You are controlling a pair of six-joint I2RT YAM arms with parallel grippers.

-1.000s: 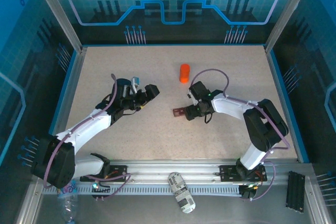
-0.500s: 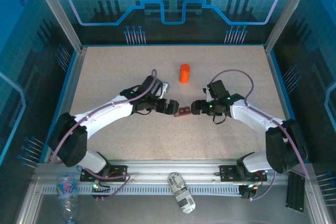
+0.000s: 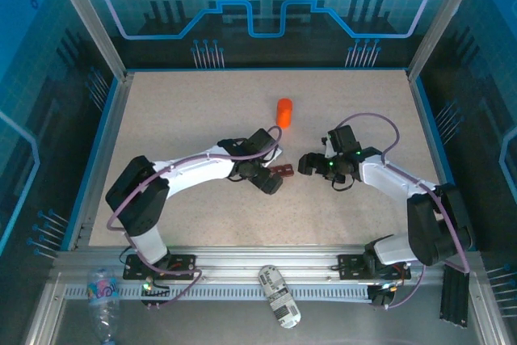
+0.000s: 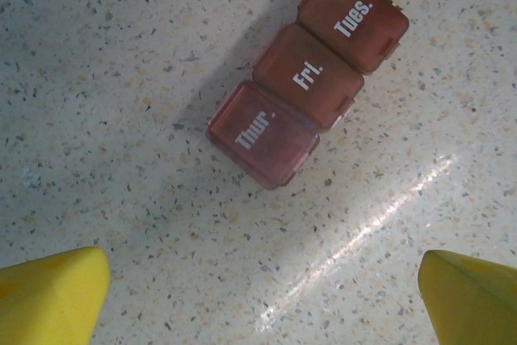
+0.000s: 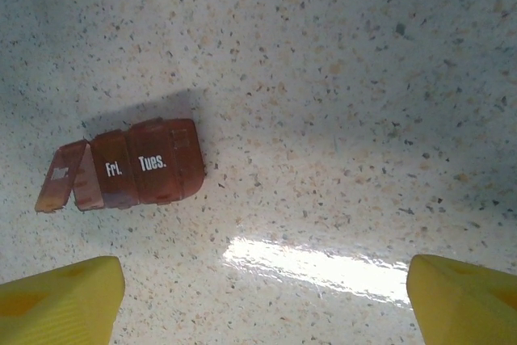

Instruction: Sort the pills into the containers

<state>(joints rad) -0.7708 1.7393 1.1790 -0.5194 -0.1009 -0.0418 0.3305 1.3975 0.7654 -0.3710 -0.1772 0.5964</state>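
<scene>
Presently, containers (image 4: 307,78): laid flat between both claws, within easy reach.
left gripper (image 3: 271,182): fingers held apart just beside containers, probably for steadying.
right gripper (image 3: 305,164): fingers spread, nothing gripped.

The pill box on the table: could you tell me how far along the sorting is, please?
Little looks done: the pill box lies with one of its three lids open. In hand: the left gripper and right gripper flank it, both open and empty. Left: opening the other lids, then sorting pills, presumably from the orange bottle.
</scene>
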